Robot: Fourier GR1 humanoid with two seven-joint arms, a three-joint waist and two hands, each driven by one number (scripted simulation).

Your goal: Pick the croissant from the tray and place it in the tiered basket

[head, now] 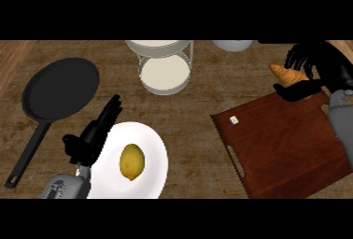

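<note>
Croissant (pixel 286 73): one, golden brown, held in the right hand (pixel 318 70) above the counter (pixel 193 112), just past the far corner of the tray (pixel 289 144). Black fingers curl over it from above and the thumb closes under it, so only its left end shows. It is clear of the tray surface.

Tray: one, dark red-brown, lying at an angle at the right side of the counter. One slot handle shows along its near left edge. One small white square object (pixel 234 120) sits near its left corner. Its right part runs under the grey right forearm (pixel 341 121).

Tiered basket (pixel 164 63): one, at the far middle of the counter, with two round pale shelves in view; the upper shelf is cut by the top edge of the view. A strip of bare counter lies between the basket and the right hand.

Left hand (pixel 93 135): fingers straight and close together, pointing away, resting just beside the left rim of the plate (pixel 148 186).

Plate: one, white, at the near edge, carrying one lemon (pixel 131 161).

Frying pan (pixel 60 91): one, black, at the left, with its handle running toward the near left corner.

Pale bowl (pixel 232 45): one, partly cut off at the far edge, right of the basket.
</note>
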